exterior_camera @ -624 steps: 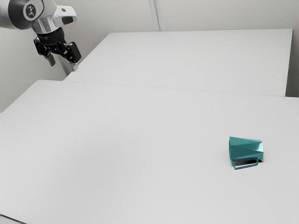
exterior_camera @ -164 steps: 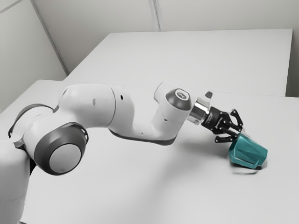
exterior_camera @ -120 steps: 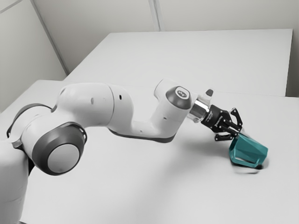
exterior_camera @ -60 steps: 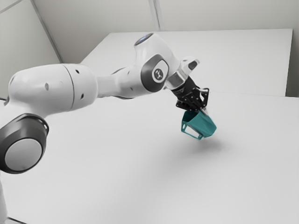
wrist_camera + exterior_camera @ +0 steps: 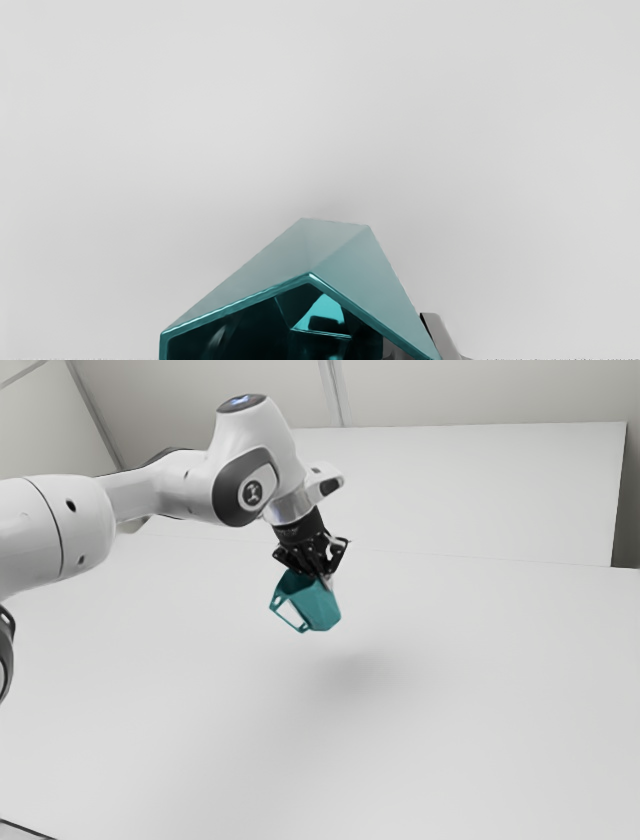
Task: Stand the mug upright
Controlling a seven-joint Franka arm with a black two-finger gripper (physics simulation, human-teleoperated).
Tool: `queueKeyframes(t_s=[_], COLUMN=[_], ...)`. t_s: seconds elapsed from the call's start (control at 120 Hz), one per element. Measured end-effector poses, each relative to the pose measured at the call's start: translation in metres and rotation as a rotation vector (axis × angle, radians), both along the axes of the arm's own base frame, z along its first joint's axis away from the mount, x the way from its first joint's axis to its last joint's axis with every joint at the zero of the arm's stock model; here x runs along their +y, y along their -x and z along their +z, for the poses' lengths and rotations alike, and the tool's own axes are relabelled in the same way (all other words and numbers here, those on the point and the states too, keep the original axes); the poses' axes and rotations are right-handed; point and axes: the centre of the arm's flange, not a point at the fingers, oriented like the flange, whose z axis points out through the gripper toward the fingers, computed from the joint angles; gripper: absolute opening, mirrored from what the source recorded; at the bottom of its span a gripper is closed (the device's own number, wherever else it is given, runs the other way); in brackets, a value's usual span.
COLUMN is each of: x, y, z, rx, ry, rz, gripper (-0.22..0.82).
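Up near the upper middle of the frame, I see the jaws pinching the wall of the teal mug (image 5: 322,606), which hangs tilted above the white counter (image 5: 470,700).

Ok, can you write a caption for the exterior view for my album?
A robot arm holds a tilted teal mug in the air above a white table.
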Motion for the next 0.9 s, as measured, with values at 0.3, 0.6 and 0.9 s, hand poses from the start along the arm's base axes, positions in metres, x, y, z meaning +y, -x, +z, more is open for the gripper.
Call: queueKeyframes(t_s=[0.3,0.6,0.9], x=[0.032,0.055,0.075], y=[0.028,0.052,0.053], z=[-0.010,-0.043,-0.072], rx=[0.025,0.059,0.043], ry=[-0.101,-0.147,-0.164], rz=[-0.014,-0.013,0.000], gripper=[-0.18,-0.18,-0.18])
